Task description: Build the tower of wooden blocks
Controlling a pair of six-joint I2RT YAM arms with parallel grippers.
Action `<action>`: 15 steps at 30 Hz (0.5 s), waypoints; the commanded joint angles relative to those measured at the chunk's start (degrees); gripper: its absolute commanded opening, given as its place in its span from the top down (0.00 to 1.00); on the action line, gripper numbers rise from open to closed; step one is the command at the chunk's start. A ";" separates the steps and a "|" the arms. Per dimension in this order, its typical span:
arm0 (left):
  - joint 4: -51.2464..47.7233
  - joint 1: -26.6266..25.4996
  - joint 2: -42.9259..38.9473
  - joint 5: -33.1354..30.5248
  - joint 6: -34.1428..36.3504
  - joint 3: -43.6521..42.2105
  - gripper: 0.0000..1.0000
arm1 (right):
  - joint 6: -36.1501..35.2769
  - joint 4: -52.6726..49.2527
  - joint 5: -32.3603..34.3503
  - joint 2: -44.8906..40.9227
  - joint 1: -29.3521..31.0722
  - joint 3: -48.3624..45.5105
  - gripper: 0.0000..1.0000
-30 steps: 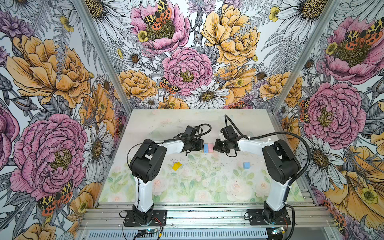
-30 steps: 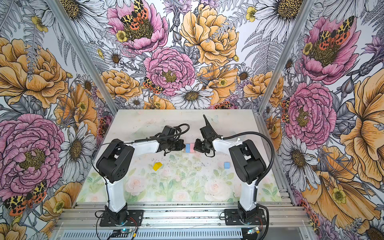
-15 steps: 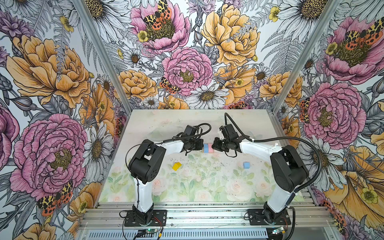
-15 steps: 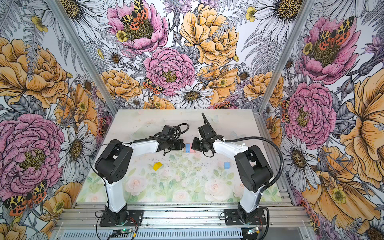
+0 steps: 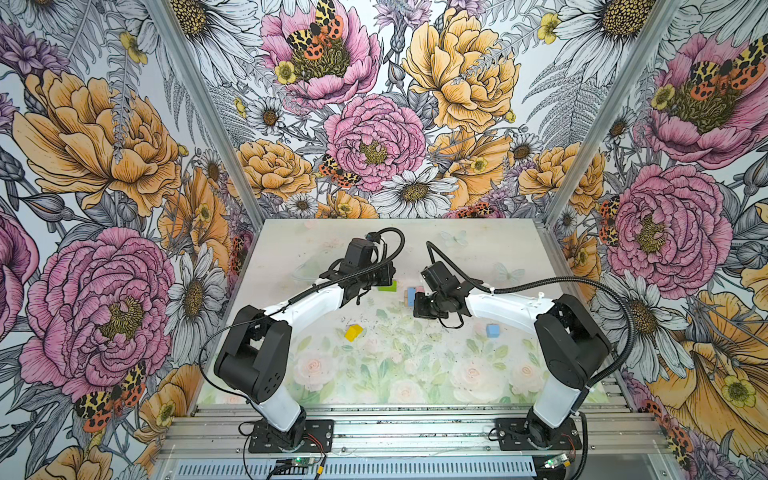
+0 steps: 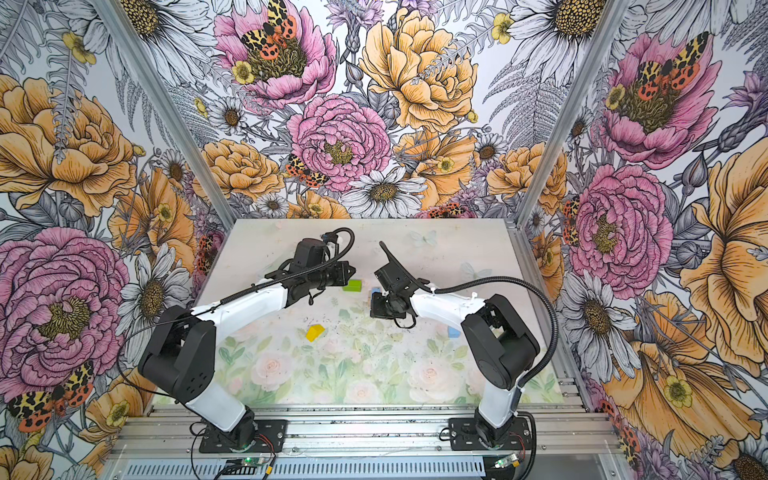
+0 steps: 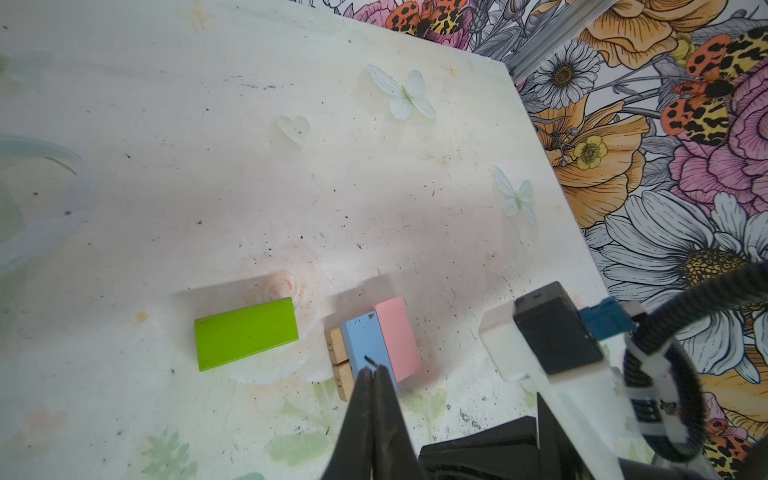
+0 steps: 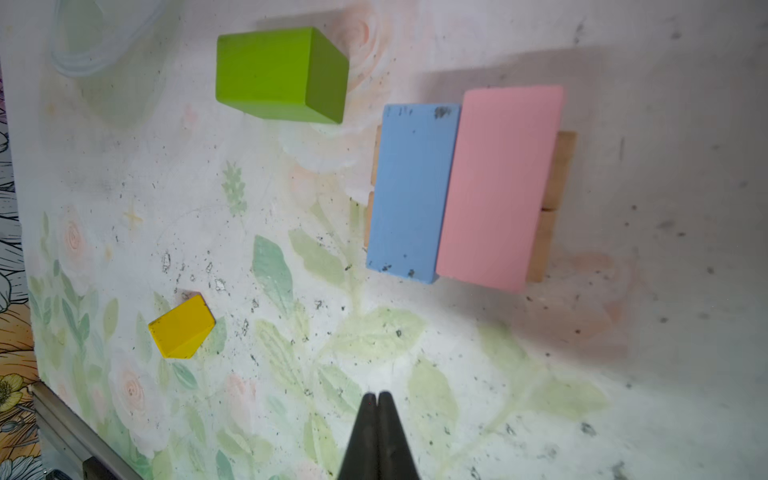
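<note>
The tower's base stands mid-table: two tan planks (image 8: 552,174) carry a light blue brick (image 8: 409,191) and a pink brick (image 8: 498,183) side by side, also seen in a top view as the blue brick (image 5: 411,296). A green brick (image 5: 387,286) lies flat just left of them. The yellow roof piece (image 5: 353,332) lies nearer the front, and the light blue cube (image 5: 493,330) sits to the right. My left gripper (image 7: 374,370) is shut and empty, its tips over the blue brick's near end. My right gripper (image 8: 377,395) is shut and empty, off the stack above bare table.
The table (image 5: 478,249) has a pale floral mat and is walled by flowered panels on three sides. An aluminium rail (image 5: 395,428) with both arm bases runs along the front edge. The right arm's wrist camera (image 7: 552,328) hangs close beside the stack.
Both grippers are still close to the blue and pink bricks. The left arm's retreat uncovers the green brick. The right arm's elbow is still out to the right.
</note>
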 commanded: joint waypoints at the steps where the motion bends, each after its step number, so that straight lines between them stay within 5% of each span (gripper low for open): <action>1: 0.59 0.52 -1.42 -1.56 0.95 -1.61 1.00 | -0.71 -0.95 4.01 1.73 0.89 2.42 1.00; 15: 2.43 1.21 -2.31 -0.95 0.07 -3.47 1.00 | -1.19 -1.29 6.92 5.16 1.95 5.27 1.00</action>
